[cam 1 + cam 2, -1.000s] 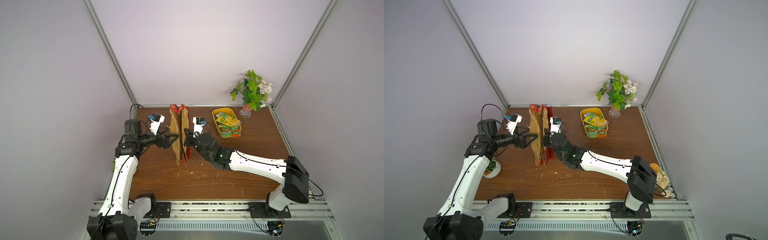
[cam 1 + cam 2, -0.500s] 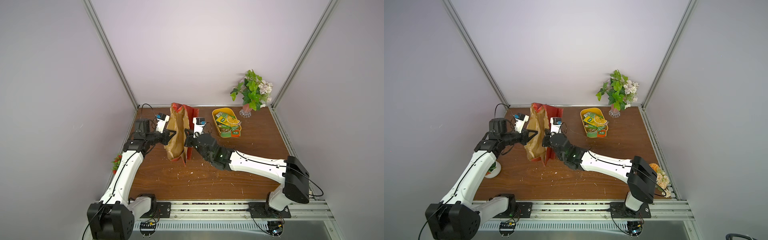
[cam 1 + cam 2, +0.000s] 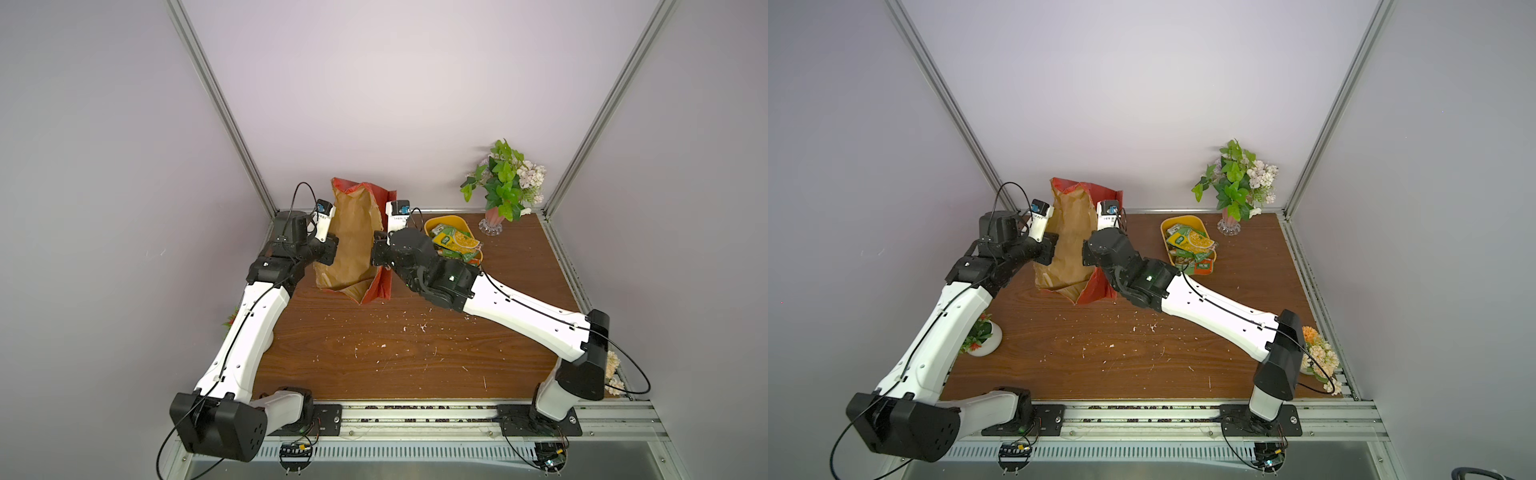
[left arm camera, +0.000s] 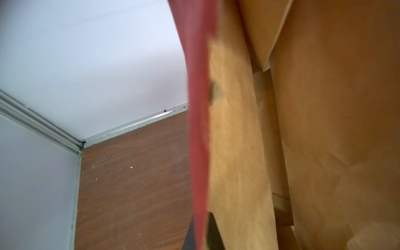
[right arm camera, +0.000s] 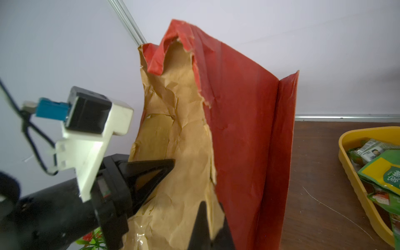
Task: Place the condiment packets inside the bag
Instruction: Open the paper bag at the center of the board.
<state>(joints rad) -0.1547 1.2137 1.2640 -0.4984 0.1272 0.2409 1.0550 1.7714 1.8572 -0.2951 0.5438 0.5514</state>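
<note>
At the back of the table, left of centre, the bag stands upright with its mouth pulled wide, and what shows inside from the left wrist is bare brown paper. The left claw is clamped tight on the bag's left wall, the red paper pinched between its fingers. The right claw is closed on the torn edge of the right wall. Just right of the bag sits a yellow tub with the packets heaped in it, one hanging over the near rim. The bag is red outside and brown inside, heavily creased, its top edge ragged. The packets are mostly green, with one yellow-orange on top and a red one at the near end. A potted plant stands under the left arm, a flower vase in the far right corner and more flowers behind the right arm's elbow. The right arm's wrist crosses in front of the tub's left end, and white crumbs dot the table.
</note>
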